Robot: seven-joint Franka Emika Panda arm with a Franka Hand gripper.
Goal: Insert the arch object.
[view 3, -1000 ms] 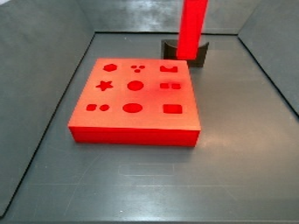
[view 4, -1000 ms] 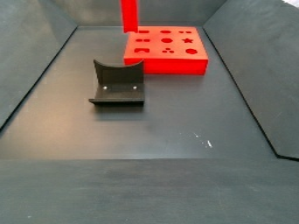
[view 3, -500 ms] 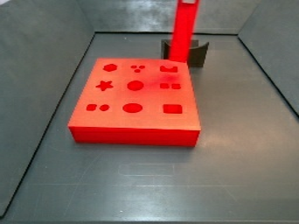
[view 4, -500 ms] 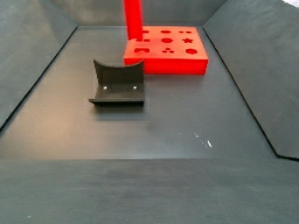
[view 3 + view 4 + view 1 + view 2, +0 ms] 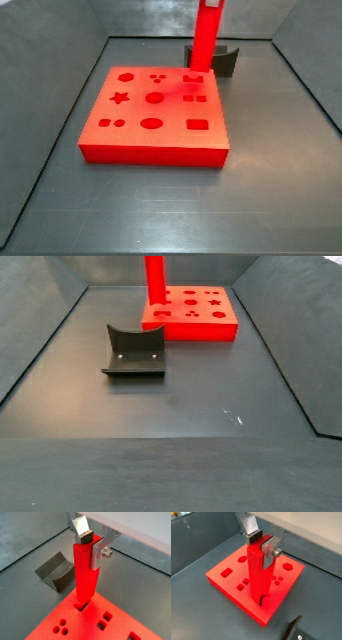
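standing upright with its long axis vertical, the arch object [image 5: 85, 574] has shifted across from above the fixture [image 5: 56, 572] to put its lower tip at a hole near the edge of the holed board [image 5: 231, 582], the gripper [image 5: 92, 543] clamped on its top, so insertion looks imminent.

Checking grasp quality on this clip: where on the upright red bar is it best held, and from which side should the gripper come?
Near its top end, from above. The arch object stands upright with its lower end at a hole in the red board, so only the upper part is free. The gripper clamps its flat opposite faces there, which suits parallel fingers.
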